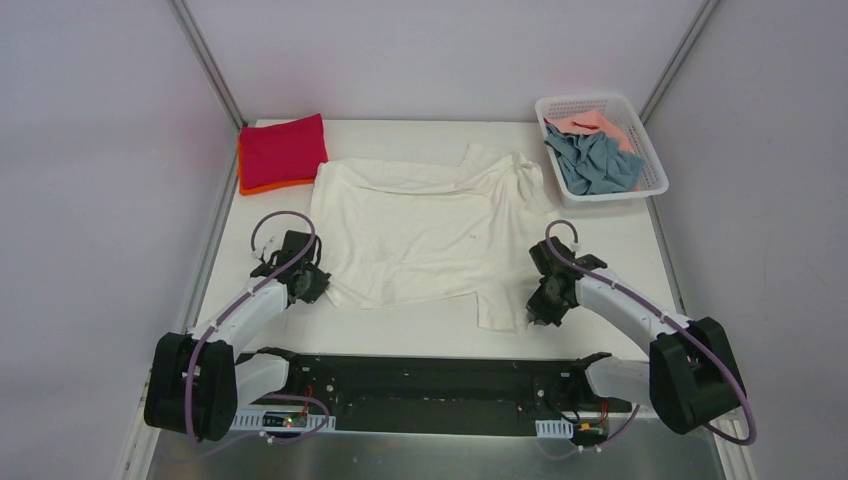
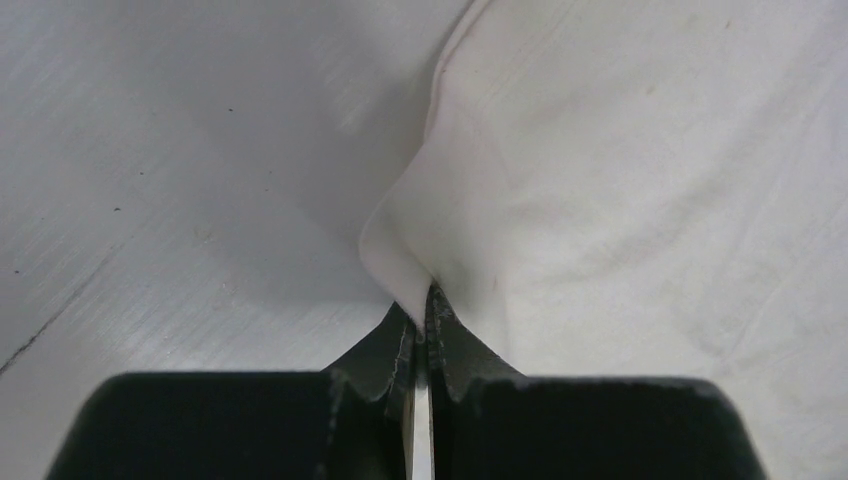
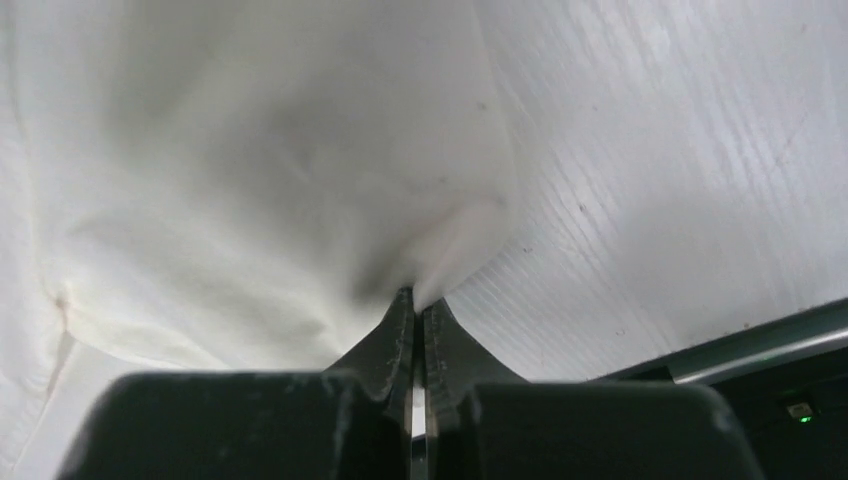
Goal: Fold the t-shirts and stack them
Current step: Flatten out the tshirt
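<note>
**Cream shirt [image 1: 420, 230] pinched at both near corners**

The cream shirt lay spread in the middle of the counter [image 1: 600, 250], mostly flat with some wrinkles. The left gripper [image 1: 312, 285] sat at the shirt's near-left corner. In the left wrist view the left gripper [image 2: 425, 300] had its jaws pressed together on a small raised fold of the cloth edge. The right gripper [image 1: 540, 308] sat at the near-right end, beside the near sleeve. In the right wrist view the right gripper [image 3: 415, 297] was likewise closed tight on a pinch of the white cloth, bare counter just to its right.

The shirt's long axis ran left to right. Both sleeves lay at the right end, one toward the arms and one toward the far side, and the straight hem faced left.

A folded red shirt [image 1: 282, 148] sat at the far-left corner on top of an orange shirt [image 1: 262, 186], just beside the cream shirt's far-left corner. A white basket [image 1: 602, 197] stood at the far right, near the far sleeve. It held a crumpled grey-blue shirt [image 1: 595, 160] over a pink shirt [image 1: 585, 122].
</note>
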Controlling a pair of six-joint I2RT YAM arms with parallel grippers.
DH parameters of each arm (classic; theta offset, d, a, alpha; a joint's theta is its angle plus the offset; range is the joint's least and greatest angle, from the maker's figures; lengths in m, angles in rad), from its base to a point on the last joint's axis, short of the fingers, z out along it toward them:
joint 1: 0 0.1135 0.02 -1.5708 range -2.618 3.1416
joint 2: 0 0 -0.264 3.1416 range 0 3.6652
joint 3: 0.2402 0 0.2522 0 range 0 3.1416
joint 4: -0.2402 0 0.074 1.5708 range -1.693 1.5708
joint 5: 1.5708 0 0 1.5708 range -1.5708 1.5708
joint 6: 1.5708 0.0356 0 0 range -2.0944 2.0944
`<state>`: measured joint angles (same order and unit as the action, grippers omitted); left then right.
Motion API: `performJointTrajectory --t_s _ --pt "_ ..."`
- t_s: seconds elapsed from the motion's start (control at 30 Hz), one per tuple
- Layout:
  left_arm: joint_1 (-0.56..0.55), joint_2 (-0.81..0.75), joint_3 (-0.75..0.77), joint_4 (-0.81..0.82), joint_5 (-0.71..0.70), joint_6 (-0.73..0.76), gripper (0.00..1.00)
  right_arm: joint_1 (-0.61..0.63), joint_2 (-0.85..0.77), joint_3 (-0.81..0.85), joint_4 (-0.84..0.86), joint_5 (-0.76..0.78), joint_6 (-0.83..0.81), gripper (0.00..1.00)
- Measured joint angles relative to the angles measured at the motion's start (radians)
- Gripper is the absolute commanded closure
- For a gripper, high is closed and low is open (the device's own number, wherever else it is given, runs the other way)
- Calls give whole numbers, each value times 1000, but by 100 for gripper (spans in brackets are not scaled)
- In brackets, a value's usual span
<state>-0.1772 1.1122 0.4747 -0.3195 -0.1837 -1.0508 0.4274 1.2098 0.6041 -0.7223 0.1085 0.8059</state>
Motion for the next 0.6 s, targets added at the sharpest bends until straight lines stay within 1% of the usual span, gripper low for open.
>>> performJointTrajectory --t_s 0.13,0.27,0.43,0.6 --pt "0 -3 22 -37 0 22 100 2 -31 23 27 66 -30 100" --pt "0 -29 97 -81 1 41 100 1 -126 138 46 172 -65 100" --pt "0 -67 276 -90 -1 75 100 -9 -205 311 99 288 -115 100" --pt "0 -108 508 -119 -12 135 100 -27 -247 492 121 383 -195 100"
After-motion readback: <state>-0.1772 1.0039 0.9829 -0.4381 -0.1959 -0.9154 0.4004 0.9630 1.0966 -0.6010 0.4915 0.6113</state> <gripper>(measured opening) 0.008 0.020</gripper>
